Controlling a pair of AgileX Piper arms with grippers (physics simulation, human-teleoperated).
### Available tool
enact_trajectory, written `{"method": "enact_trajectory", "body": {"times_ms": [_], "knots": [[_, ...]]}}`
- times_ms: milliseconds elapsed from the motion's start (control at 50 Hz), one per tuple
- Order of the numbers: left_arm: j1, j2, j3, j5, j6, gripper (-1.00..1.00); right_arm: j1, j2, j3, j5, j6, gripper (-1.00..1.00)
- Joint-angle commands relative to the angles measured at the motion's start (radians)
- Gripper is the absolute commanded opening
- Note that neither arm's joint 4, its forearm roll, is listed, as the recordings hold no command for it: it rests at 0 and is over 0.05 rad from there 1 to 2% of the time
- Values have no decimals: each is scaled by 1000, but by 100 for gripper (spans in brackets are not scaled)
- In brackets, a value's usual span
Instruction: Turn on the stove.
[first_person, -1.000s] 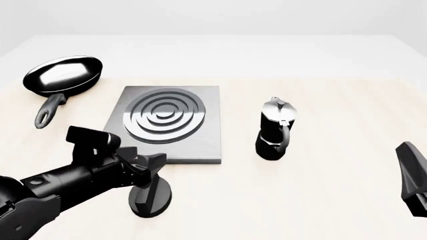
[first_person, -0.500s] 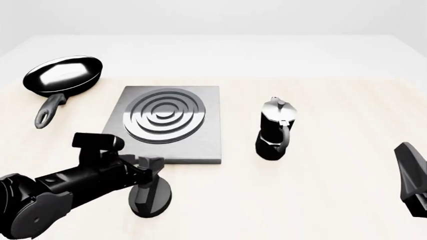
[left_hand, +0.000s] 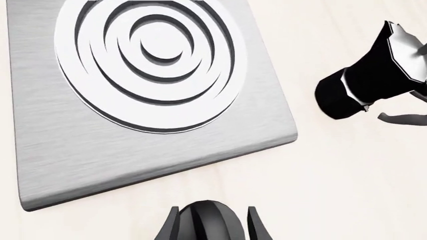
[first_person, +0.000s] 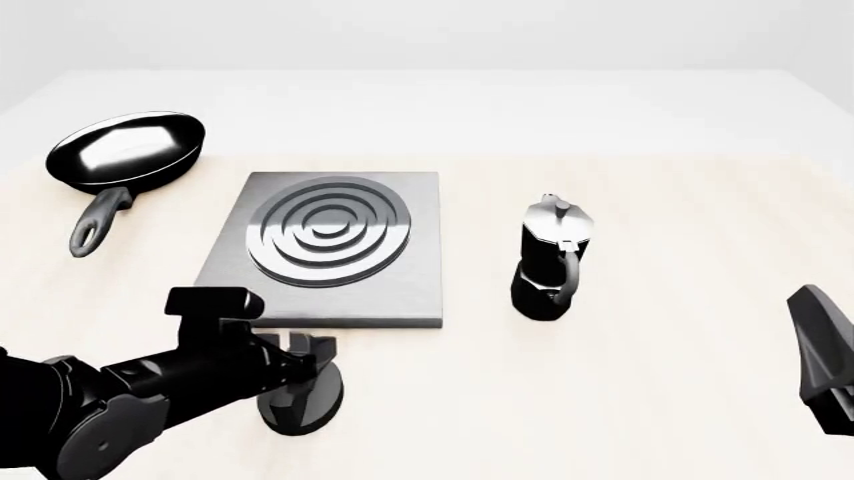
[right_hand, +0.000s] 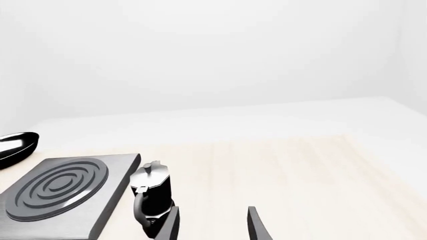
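The stove (first_person: 400, 285) is a flat grey square slab with a ringed burner, left of the table's centre; it fills the left wrist view (left_hand: 80, 160) and shows in the right wrist view (right_hand: 100, 197). Its black knob (first_person: 304, 405) sits on the table just in front of the stove. My left gripper (first_person: 310, 358) is down over the knob, open, with a finger on each side of the raised ridge (left_hand: 207, 217). My right gripper (first_person: 821, 350) hovers at the right edge, open and empty (right_hand: 213, 227).
A black frying pan (first_person: 127, 150) lies at the back left, handle towards me. A black and silver moka pot (first_person: 550, 262) stands right of the stove; it also shows in the left wrist view (left_hand: 370, 75) and the right wrist view (right_hand: 152, 197).
My left arm has swung and lowered, bringing the gripper down around the knob's ridge. The right arm, stove, pan and pot have not moved.
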Motion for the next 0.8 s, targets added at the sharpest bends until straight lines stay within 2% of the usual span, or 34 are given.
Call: {"method": "enact_trajectory", "body": {"times_ms": [20, 400, 480, 500, 800], "knots": [[-15, 47, 2, -24, -28, 100, 1, 0, 0, 1, 3, 100], [-11, 93, 1, -47, -39, 100, 2, 1, 0, 0, 5, 100], [10, 62, -5, -20, -16, 100, 0, 0, 0, -1, 4, 100], [43, 45, -5, -11, 6, 100, 0, 0, 0, -1, 4, 100], [179, -26, -5, 31, 62, 100, 3, 4, 0, 0, 6, 100]]}}
